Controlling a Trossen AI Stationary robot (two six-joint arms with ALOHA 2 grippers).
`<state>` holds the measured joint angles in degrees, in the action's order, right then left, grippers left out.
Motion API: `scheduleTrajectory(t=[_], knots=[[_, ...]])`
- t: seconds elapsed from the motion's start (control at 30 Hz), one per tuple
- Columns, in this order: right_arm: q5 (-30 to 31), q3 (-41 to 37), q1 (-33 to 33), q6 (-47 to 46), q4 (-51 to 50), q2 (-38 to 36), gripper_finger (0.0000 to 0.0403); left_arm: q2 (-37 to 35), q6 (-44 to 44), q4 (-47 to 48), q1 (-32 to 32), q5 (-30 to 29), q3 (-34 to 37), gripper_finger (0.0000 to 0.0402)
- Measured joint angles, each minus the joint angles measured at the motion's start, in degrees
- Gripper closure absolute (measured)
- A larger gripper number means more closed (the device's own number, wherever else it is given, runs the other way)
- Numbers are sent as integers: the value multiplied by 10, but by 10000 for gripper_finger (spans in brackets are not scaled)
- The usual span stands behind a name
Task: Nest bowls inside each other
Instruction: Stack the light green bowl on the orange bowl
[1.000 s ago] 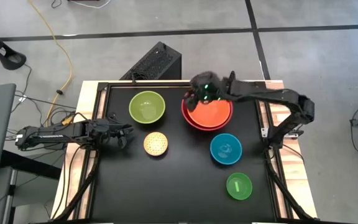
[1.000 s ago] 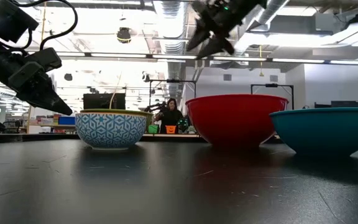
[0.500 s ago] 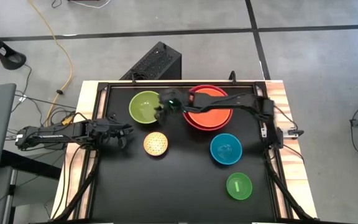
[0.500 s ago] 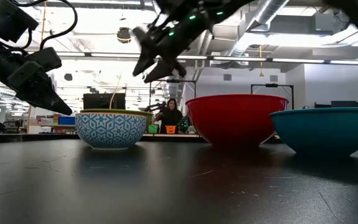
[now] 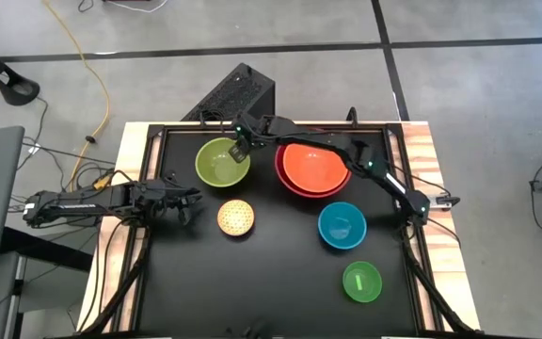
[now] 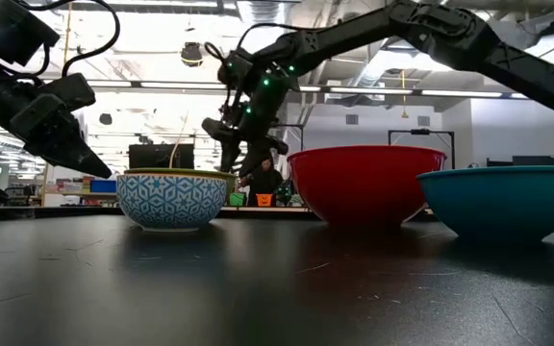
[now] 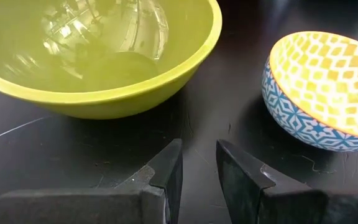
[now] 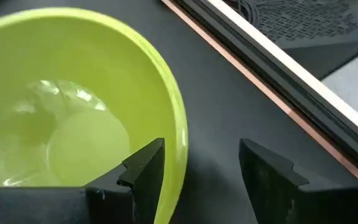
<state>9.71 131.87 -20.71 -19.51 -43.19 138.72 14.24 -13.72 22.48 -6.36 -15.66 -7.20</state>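
From above, six round plastic bowls sit on the black desk (image 5: 271,292); the orange bowl (image 5: 314,168) lies nested in the red bowl (image 5: 288,183) at upper centre, the lime green bowl (image 5: 216,167) to its left, the patterned yellow bowl (image 5: 236,217) below that, the blue bowl (image 5: 342,226) at centre right and the small green bowl (image 5: 362,282) at lower right; the level view hides the orange bowl behind the red wall and shows only a strip of lime rim above the yellow bowl's blue and white patterned outside.

The bowls are smooth and glossy; the lime green one shows reflections around its base in the right wrist view; the yellow one bears a lattice print inside.

The right end effector (image 5: 240,150) reaches across from the right of the frame to the lime green bowl's right rim; its wrist view shows the fingers (image 8: 143,167) spread apart, one over the bowl's inside, the other outside over bare desk, the rim between them, nothing clamped.

The left end effector (image 5: 190,203) waits at the left of the frame, near the yellow bowl; its fingers (image 7: 168,172) stand a little apart with nothing between them, pointing between the lime green and yellow bowls.
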Motion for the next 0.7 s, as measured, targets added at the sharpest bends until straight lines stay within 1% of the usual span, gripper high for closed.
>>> scheduleTrajectory(t=[0.17, 0.43, 0.57, 0.7], knots=[[-22, -2, -7, -10, -8, 5, 182, 0, 0, 0, 0, 0, 0, 315], [-31, -2, -1, -10, -16, 6, 187, 0, 0, 0, 0, 2, 0, 315], [-52, -2, 1, -11, -16, 6, 219, 0, 0, 0, 0, 2, 0, 315], [-54, -2, 8, -12, -18, 13, 274, 0, 0, 0, 0, 2, 0, 315]])
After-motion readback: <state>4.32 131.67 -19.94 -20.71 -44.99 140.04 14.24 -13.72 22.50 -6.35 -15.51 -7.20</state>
